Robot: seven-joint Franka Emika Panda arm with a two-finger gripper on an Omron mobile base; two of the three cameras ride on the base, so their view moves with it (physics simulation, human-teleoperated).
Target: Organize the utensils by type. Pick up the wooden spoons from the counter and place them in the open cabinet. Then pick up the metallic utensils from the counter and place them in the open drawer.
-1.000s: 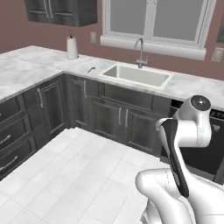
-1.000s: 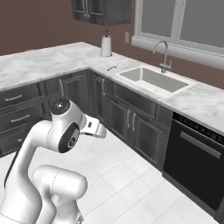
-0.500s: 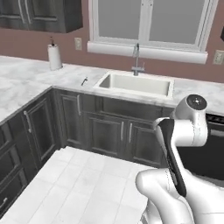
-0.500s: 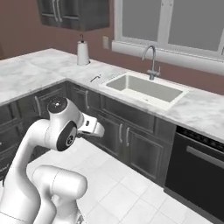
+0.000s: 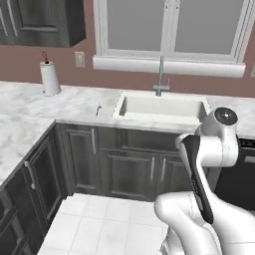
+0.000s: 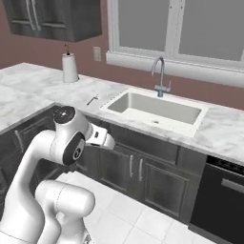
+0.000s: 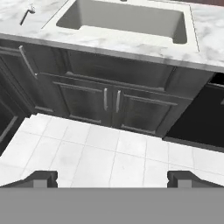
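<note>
The gripper (image 7: pixel 112 177) hangs released and empty above the floor tiles (image 7: pixel 109 153). Far ahead of it and to its left, a small utensil (image 7: pixel 26 15) lies on the worktop (image 7: pixel 131 47), beside the sink (image 7: pixel 124 19).

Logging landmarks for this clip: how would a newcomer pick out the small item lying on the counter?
Start at the sink under the window. On the marble counter left of the basin lies a slim utensil, dark and thin, far smaller than the upright paper towel roll beyond it.
</note>
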